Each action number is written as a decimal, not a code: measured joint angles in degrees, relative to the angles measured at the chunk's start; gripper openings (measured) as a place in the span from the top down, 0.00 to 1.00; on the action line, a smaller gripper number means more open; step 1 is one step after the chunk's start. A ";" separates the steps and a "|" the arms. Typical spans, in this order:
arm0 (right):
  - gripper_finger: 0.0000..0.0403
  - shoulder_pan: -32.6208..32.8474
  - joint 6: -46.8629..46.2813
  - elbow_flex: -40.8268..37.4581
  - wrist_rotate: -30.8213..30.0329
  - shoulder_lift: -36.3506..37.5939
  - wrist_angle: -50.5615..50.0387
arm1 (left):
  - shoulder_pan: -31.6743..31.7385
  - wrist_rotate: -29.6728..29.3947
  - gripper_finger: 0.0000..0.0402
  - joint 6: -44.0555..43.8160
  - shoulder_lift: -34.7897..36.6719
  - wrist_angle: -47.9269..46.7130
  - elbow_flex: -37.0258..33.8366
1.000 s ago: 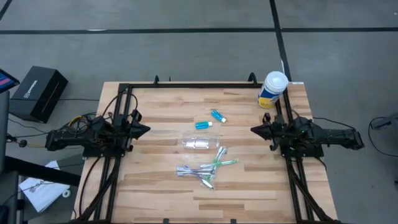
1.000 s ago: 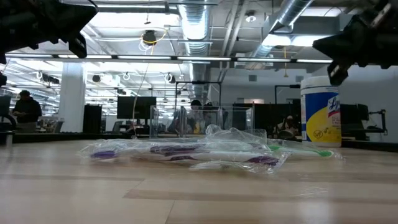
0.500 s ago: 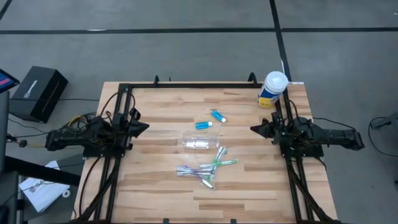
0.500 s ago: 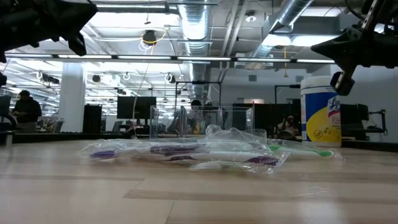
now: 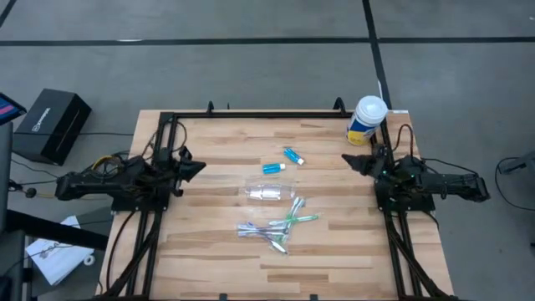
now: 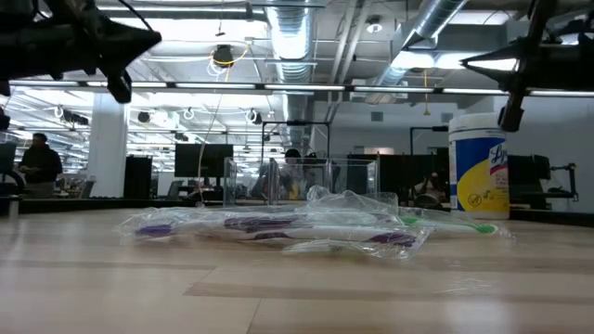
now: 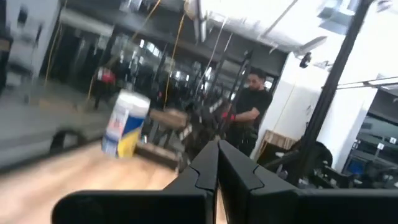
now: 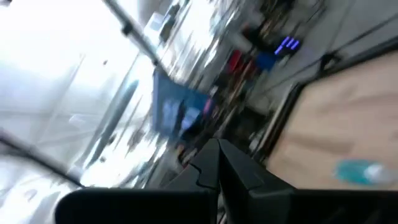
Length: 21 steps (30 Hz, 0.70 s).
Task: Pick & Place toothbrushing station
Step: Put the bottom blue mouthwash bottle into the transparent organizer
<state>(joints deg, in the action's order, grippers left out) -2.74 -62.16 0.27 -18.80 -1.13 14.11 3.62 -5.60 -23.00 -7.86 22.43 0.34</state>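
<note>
A clear plastic cup (image 5: 266,193) lies on its side at the table's middle. Several green and purple-white toothbrushes (image 5: 276,227) in clear wrappers lie in a heap nearer the front edge; they also show in the low view (image 6: 278,227). Two blue tubes with white caps (image 5: 274,168) (image 5: 292,155) lie flat behind the cup. My left gripper (image 5: 199,165) hovers shut and empty at the table's left side, above the wood. My right gripper (image 5: 345,159) hovers shut and empty at the right side. Both point toward the middle.
A white-lidded yellow-and-blue canister (image 5: 367,119) stands upright at the far right corner, just behind my right arm; it also shows in the low view (image 6: 478,167). A black frame (image 5: 276,115) runs along the table's far edge and sides. People stand in the room beyond.
My right gripper has moved toward the table's far edge and risen, turning about its axis. My left gripper has shifted a little toward the far edge and the table's middle. The cup, tubes and toothbrushes have stayed where they were.
</note>
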 joint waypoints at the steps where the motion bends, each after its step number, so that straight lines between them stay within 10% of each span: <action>1: 1.00 0.00 -0.56 0.00 -2.15 0.00 0.28 | 0.00 0.01 1.00 -1.58 -1.38 0.14 0.00; 14: 1.00 -0.04 12.03 0.06 -10.23 0.02 17.47 | 0.02 -2.56 0.92 -5.45 -19.46 24.71 4.03; 21: 1.00 0.09 16.76 3.41 -2.39 -2.50 17.20 | 0.11 -2.98 0.80 3.21 -33.60 24.46 17.90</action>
<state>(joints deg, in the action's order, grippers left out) -2.66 -45.40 3.69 -21.19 -3.63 31.32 3.73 -8.58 -19.79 -41.46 46.89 18.24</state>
